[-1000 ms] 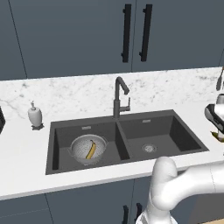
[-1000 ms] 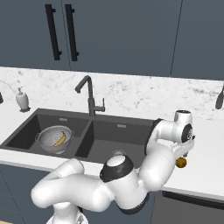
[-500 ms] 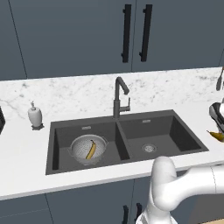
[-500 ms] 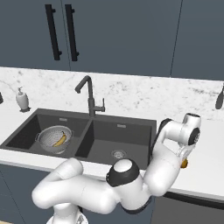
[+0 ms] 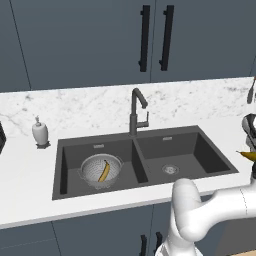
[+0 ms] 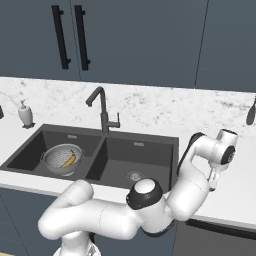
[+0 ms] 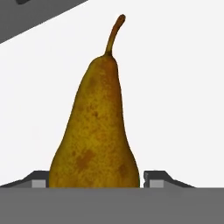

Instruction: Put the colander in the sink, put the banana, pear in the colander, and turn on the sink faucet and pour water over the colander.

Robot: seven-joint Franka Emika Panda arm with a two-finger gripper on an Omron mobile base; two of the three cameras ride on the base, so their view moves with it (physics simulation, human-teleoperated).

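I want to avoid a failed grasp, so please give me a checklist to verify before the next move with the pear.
1. Colander sits in the left basin of the sink: ok.
2. Banana lies in the colander: ok.
3. Pear lies between the two fingertips of the gripper in the hand view: ok.
4. Fingers closed on the pear: not ok, they are still open.
5. Pear in the colander: not ok, it is on the counter right of the sink.
6. Faucet running: not ok, no water visible.

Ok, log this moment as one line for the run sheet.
colander: in left basin of sink | banana: in colander | pear: on counter, between open gripper fingertips | faucet: no water visible
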